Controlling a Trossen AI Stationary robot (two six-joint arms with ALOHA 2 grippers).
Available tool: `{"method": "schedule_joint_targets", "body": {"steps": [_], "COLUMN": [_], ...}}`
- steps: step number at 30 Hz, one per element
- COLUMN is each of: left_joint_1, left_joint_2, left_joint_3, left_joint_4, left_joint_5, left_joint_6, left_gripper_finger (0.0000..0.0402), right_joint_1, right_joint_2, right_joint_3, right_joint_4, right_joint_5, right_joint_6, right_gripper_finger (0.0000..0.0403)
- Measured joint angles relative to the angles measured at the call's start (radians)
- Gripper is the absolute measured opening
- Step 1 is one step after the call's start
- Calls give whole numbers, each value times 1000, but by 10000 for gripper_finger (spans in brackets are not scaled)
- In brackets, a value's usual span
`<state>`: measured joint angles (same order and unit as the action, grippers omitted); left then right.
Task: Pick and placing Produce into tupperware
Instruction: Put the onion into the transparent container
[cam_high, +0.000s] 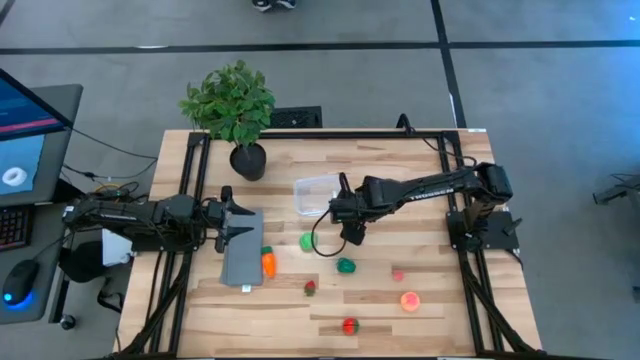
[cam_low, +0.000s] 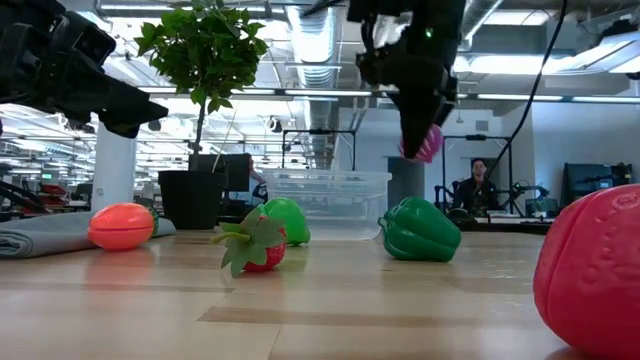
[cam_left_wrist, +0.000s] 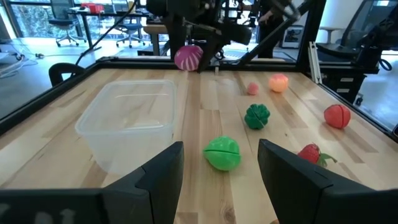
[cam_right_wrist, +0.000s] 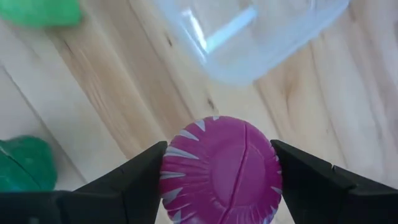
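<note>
Above the table's middle, just beside the tub: the right gripper (cam_right_wrist: 219, 171) hangs in the air, its two fingers clamped on a purple-pink toy vegetable (cam_right_wrist: 219, 167) with white streaks.
Grip point: across the widest part of the round body, one finger on each flank; it looks centred and level.
Handling, as a guess: light, hollow, hard plastic with a smooth, slightly slippery skin; a rounded shape could roll out of a loose pinch, so a firm hold at the middle seems best.
Tupperware (cam_high: 316, 194): clear, open-topped, appears empty, resting on the wood near the potted plant (cam_high: 234, 110); thin walls, likely to slide if bumped.
Left gripper (cam_left_wrist: 217, 180): fingers apart, holding nothing, waiting above the grey slab (cam_high: 241, 260) at the table's left.
Produce left on the table: a light green piece (cam_high: 307, 241), a dark green pepper (cam_high: 346, 265), an orange one (cam_high: 268, 264) against the slab, a strawberry (cam_high: 311, 288), a red fruit (cam_high: 349, 325), a peach one (cam_high: 410, 300), a small pink one (cam_high: 398, 274).
</note>
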<state>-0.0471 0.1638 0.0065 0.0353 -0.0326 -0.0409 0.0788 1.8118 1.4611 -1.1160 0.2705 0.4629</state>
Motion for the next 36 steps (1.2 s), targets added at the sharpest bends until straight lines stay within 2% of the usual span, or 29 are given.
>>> {"method": "schedule_joint_targets", "body": {"steps": [9, 23, 28, 36], "left_joint_1": [0, 0, 0, 0], "left_joint_2": [0, 0, 0, 0], "left_joint_3": [0, 0, 0, 0], "left_joint_4": [0, 0, 0, 0], "left_joint_5": [0, 0, 0, 0], "left_joint_6": [-2, -7, -8, -8], "left_gripper_finger": [197, 197, 197, 197], "right_joint_1": [0, -74, -107, -189], "right_joint_2": [0, 0, -1, -1], "right_joint_3": [67, 73, 15, -99], "right_joint_4": [49, 371, 506, 705], "right_joint_5": [42, 50, 16, -72], "right_joint_6": [-91, -424, -514, -526], "right_gripper_finger": [301, 301, 301, 301]}}
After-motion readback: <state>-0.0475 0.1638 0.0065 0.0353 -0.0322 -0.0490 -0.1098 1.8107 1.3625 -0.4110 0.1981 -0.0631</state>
